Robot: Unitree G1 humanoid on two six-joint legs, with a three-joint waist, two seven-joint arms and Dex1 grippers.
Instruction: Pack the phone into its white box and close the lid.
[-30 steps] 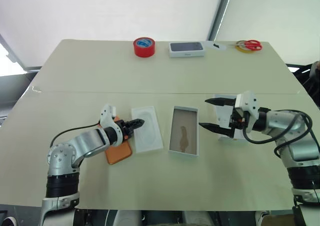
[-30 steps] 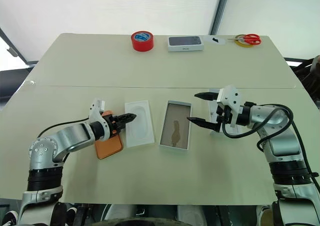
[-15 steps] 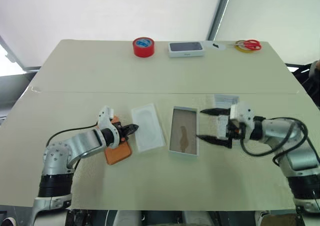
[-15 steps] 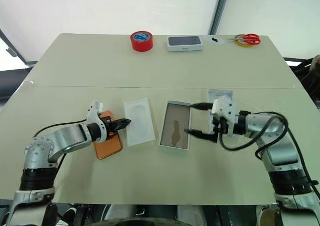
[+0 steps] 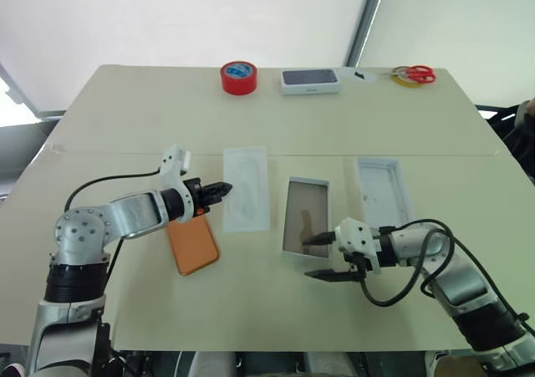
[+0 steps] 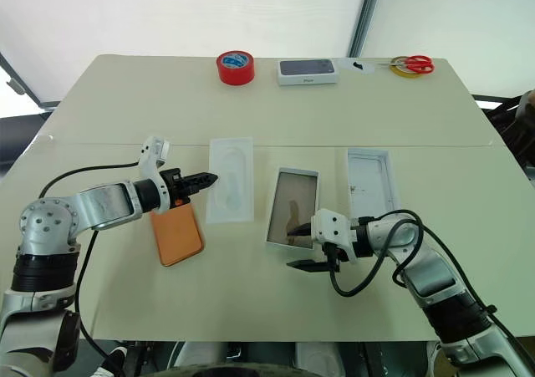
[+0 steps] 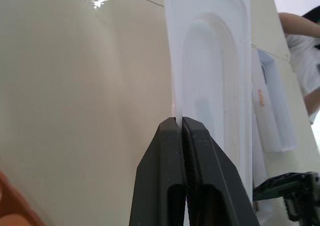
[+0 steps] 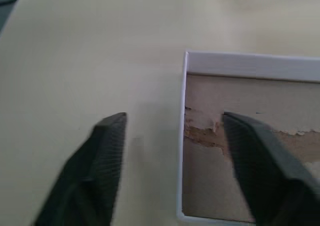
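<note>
The left gripper (image 5: 224, 188) is pinching the edge of the flat white insert (image 5: 246, 187), its two black fingers (image 7: 176, 176) pressed together on the thin rim. The insert's far end is running out of the left wrist view, and whether it is lifted clear of the tabletop (image 5: 150, 118) cannot be told.

The phone (image 5: 192, 243) is lying flat toward the left part of the near half of the tabletop, orange back up, with its far end partly hidden behind the left arm.

The white box (image 5: 305, 227) is sitting open near the middle of the near half, its tan inside showing a dark smudge. The right gripper (image 5: 326, 256) is reaching to the box's near right corner with its fingers spread, one finger (image 8: 257, 156) lying over the tan inside and the other beside the box's near wall; contact is hard to make out. The lid (image 5: 383, 191) is lying inside-up just right of the box.

Along the far edge are sitting a red tape roll (image 5: 238, 77), a dark-topped white box (image 5: 310, 80) and red-handled scissors (image 5: 415, 75), too small for detail.
</note>
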